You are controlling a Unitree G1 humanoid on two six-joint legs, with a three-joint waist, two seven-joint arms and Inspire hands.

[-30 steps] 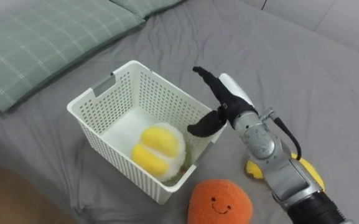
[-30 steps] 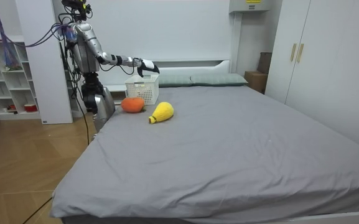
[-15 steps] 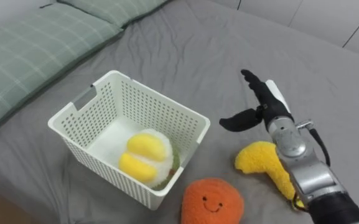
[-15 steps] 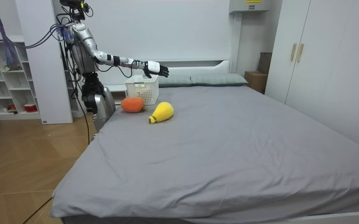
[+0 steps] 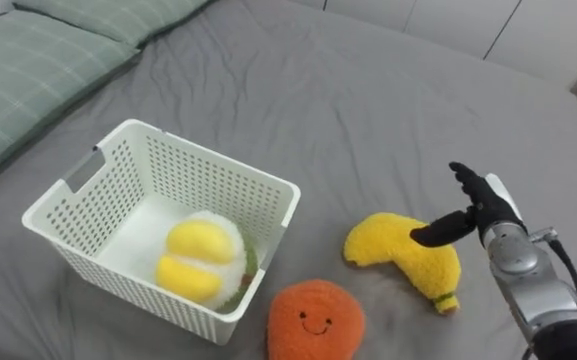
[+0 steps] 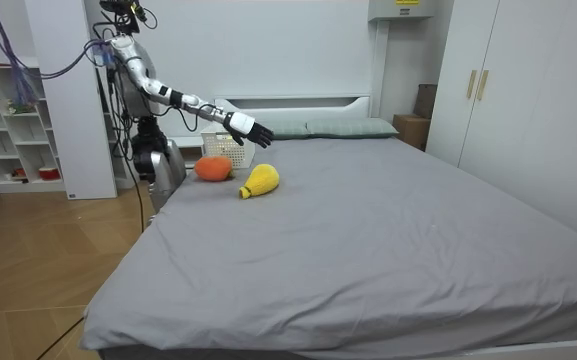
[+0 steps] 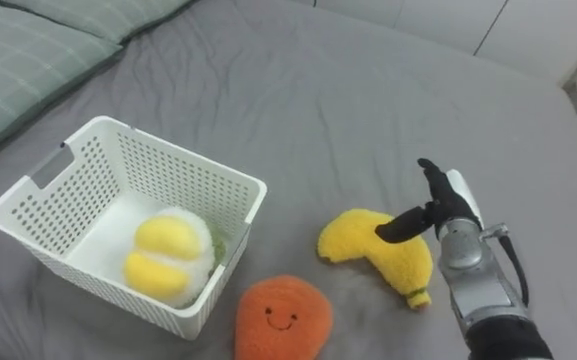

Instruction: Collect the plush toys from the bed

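I have the right hand (image 5: 480, 204) out over the bed (image 5: 368, 110), fingers straight and the thumb splayed wide toward the yellow banana plush (image 5: 406, 256), holding nothing. In the eye views the thumb tip sits just at the banana's upper right edge. In the room view the hand (image 6: 251, 130) hangs in the air above the toy (image 6: 259, 180), apart from it. The banana lies flat on the grey sheet, its stalk end pointing toward me. Just beside it on my left lies the round orange plush (image 5: 315, 320) with a stitched smile, close against the near right corner of the white slotted basket (image 5: 208, 158); I can't tell whether the two touch. Inside the basket, against its near right wall, rests a white and yellow plush (image 5: 200, 262). A green checked pillow (image 5: 18, 70) lies past the basket at the far left. From the room view, the robot stands on the wooden floor at the side of the bed near its head, at the room view's left, with open shelves (image 6: 8, 130) behind it and the right arm stretched over the mattress.
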